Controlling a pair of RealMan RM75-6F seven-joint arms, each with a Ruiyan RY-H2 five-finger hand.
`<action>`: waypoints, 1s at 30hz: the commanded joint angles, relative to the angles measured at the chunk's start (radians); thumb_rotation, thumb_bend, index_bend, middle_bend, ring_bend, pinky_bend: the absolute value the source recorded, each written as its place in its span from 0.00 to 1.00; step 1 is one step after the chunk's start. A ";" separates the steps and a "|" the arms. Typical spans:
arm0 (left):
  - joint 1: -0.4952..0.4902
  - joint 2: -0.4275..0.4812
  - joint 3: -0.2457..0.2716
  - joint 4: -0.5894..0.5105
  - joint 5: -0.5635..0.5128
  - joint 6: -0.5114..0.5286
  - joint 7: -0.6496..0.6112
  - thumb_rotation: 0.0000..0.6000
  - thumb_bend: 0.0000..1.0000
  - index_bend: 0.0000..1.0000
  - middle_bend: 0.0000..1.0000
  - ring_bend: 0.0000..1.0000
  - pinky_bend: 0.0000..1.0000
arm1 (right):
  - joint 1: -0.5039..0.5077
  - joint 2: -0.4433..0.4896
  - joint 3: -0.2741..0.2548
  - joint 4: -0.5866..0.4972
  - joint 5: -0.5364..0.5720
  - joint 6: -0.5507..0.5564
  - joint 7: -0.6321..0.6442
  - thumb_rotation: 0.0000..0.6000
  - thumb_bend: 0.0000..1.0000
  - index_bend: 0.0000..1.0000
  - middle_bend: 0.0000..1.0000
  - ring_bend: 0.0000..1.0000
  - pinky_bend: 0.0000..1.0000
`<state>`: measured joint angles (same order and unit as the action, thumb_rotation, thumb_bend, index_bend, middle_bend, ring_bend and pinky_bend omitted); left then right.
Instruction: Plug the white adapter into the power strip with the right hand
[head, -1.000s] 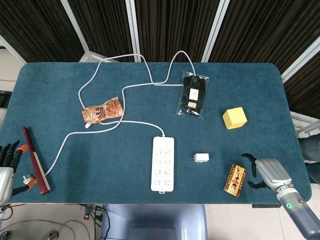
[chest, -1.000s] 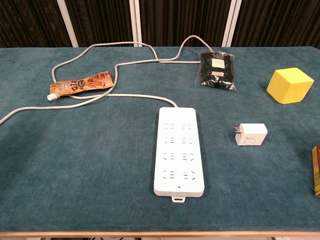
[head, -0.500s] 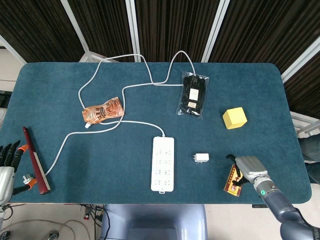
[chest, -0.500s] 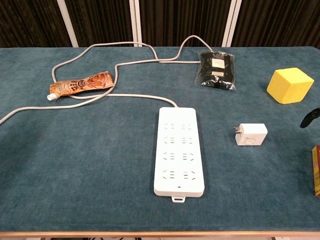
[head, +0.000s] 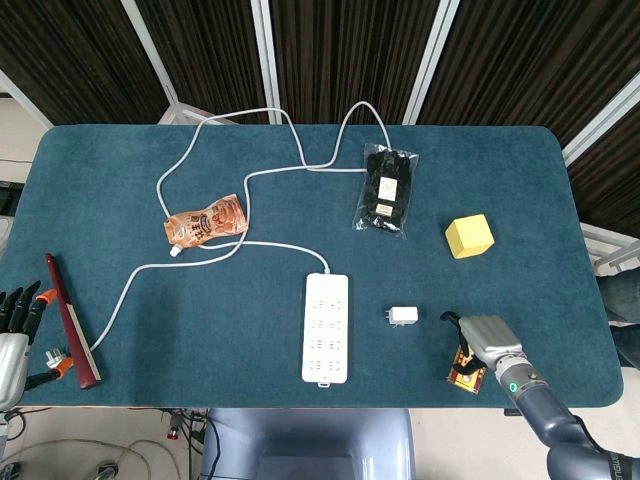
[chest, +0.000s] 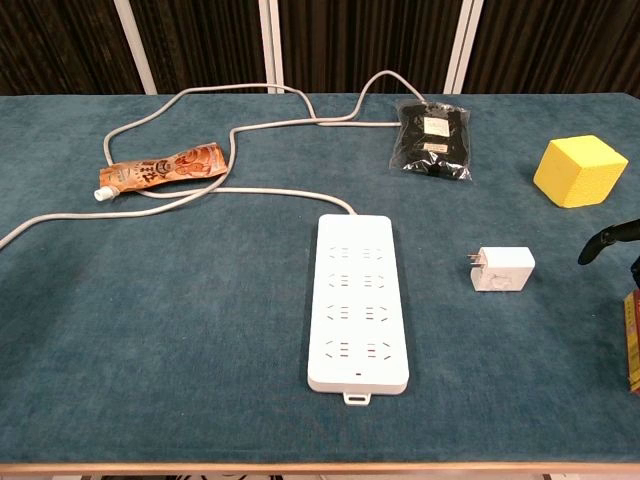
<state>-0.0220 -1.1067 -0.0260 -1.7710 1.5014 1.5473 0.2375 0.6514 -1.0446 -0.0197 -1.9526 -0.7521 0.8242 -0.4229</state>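
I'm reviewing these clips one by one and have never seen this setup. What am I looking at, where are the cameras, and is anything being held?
This is a two-armed robot with finger-bearing hands, working at a blue-covered table. One picture looks down from its head, the other looks forward from its chest.

On the table lie a white power strip with its long cord, a small white adapter beside it, a yellow cube, a black packet, an orange pouch, a dark red stick and a small red box.

The right hand hovers over the red box, just right of the adapter, fingers apart, holding nothing. The left hand waits at the table's left edge; nothing shows in it. The adapter is not yet plugged in.
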 joint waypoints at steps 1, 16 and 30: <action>0.000 0.000 -0.001 0.000 -0.002 0.000 0.000 1.00 0.10 0.12 0.00 0.00 0.00 | -0.002 -0.010 0.000 0.004 -0.009 0.007 0.011 1.00 0.33 0.19 0.61 0.73 0.66; 0.002 0.005 -0.005 -0.001 -0.009 0.003 -0.012 1.00 0.10 0.12 0.00 0.00 0.00 | 0.021 -0.066 0.003 0.045 0.020 0.013 0.039 1.00 0.33 0.19 0.61 0.73 0.66; -0.001 0.003 -0.007 -0.001 -0.012 -0.001 -0.006 1.00 0.10 0.12 0.00 0.00 0.00 | 0.043 -0.061 -0.002 0.028 0.036 0.014 0.047 1.00 0.33 0.19 0.61 0.73 0.66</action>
<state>-0.0228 -1.1039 -0.0328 -1.7718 1.4892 1.5462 0.2316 0.6937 -1.1058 -0.0210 -1.9237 -0.7162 0.8388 -0.3762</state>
